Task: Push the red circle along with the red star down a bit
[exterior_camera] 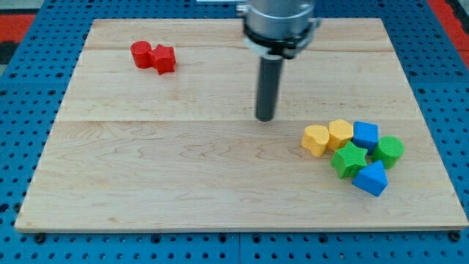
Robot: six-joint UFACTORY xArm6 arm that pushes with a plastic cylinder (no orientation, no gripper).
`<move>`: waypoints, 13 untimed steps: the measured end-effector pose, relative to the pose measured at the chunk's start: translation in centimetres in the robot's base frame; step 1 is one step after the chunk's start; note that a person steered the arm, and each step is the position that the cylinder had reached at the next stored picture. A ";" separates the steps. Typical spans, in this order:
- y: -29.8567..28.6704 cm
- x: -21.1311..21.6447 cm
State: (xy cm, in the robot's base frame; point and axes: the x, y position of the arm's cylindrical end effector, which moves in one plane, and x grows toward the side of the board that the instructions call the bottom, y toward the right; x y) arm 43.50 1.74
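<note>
The red circle [141,54] and the red star [164,59] sit touching each other at the upper left of the wooden board [183,169], the circle on the left. My tip [264,117] rests near the board's middle, well to the right of and below the two red blocks, apart from all blocks.
A cluster of blocks lies at the right: a yellow heart [316,139], a yellow block [340,134], a blue block [365,135], a green star [349,159], a green block [388,151] and a blue block [370,179]. A blue pegboard [29,88] surrounds the board.
</note>
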 end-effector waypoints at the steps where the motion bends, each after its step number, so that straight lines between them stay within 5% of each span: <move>1: -8.0 -1.4; 4: -27.3 -8.2; 9: -24.9 -16.1; 13: -18.8 -15.9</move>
State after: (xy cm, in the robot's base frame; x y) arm 27.64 -17.03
